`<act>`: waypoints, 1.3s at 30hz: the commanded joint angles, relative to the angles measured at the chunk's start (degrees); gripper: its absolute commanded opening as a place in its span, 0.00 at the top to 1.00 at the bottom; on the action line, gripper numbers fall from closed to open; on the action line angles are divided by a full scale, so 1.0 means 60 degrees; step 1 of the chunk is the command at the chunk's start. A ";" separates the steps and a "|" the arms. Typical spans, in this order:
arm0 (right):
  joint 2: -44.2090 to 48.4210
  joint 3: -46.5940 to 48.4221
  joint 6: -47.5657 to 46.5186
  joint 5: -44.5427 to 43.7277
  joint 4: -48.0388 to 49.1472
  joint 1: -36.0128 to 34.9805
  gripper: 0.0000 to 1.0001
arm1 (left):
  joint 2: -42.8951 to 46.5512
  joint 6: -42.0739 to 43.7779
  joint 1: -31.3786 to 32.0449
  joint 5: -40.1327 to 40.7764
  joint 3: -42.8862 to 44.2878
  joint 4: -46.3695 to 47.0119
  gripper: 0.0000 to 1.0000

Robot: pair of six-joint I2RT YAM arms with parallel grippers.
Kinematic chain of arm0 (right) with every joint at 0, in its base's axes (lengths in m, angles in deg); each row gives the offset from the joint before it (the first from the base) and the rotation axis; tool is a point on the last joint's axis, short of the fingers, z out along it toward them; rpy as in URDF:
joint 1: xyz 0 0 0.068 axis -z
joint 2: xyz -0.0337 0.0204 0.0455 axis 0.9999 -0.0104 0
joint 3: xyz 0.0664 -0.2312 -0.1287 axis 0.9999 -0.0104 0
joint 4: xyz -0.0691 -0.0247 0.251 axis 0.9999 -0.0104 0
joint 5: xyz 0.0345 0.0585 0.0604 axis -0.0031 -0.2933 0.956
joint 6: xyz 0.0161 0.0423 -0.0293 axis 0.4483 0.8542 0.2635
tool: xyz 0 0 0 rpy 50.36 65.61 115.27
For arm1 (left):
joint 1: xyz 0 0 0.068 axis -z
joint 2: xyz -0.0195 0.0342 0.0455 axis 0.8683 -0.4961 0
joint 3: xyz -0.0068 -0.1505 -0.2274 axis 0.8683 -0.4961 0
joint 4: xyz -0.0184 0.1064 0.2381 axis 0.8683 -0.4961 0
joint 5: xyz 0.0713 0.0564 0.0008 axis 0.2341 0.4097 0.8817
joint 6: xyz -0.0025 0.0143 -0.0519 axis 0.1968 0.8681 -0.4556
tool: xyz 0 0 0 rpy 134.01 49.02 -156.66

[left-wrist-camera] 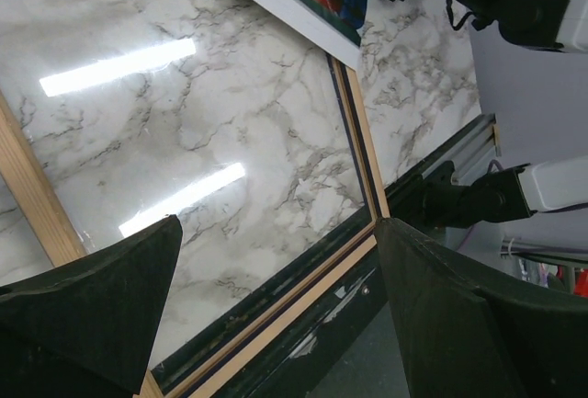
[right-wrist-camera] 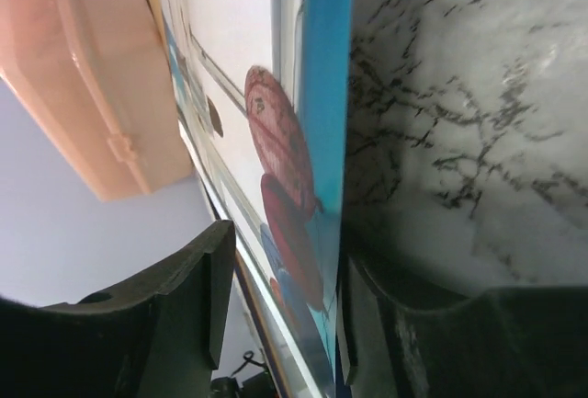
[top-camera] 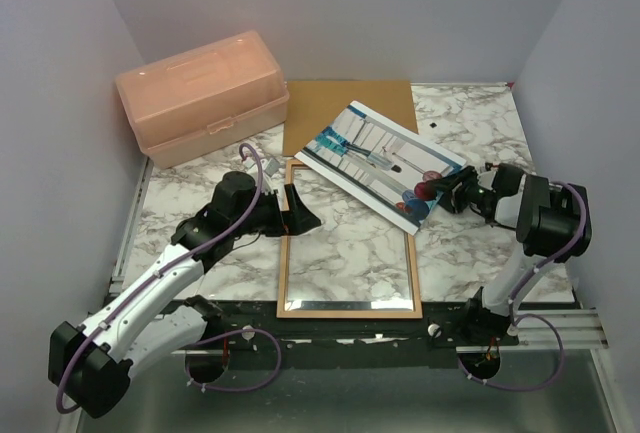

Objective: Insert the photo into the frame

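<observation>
Here we are at the pickup. The photo [top-camera: 378, 156] lies print side up, right of centre in the top view. Its upper part rests over the brown backing board [top-camera: 350, 98], and its lower corner reaches over the upper right corner of the frame [top-camera: 350, 310]. The frame lies flat at lower centre, wood face up.

Our right gripper [top-camera: 448, 193] straddles the photo's right-hand corner by the red balloons. In the right wrist view one finger [right-wrist-camera: 413, 343] sits close against the print's edge while a gap shows on the other side, so we judge it not clamped yet. Our left gripper [top-camera: 300, 211] hovers over the frame's upper left, fingers wide apart, holding nothing.

To do this well, we should pinch only the margin and close gently so the paper does not crease. The left can be ready to steady the frame.
</observation>
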 commanded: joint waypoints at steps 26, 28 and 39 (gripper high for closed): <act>0.5660 0.7808 -0.4317 -0.3649 -0.8918 -0.0649 0.99 | 0.0629 0.0001 -0.0101 -0.0387 0.0229 0.0052 0.11; 0.5350 0.8667 -0.4644 -0.3747 -0.9548 -0.0871 0.99 | 0.0581 -0.0021 -0.0101 -0.0396 0.0225 0.0079 0.11; 0.3570 1.0826 -0.5970 -0.5099 -1.1702 -0.3169 0.99 | 0.0647 -0.0105 -0.0101 -0.0441 0.0166 0.0047 0.11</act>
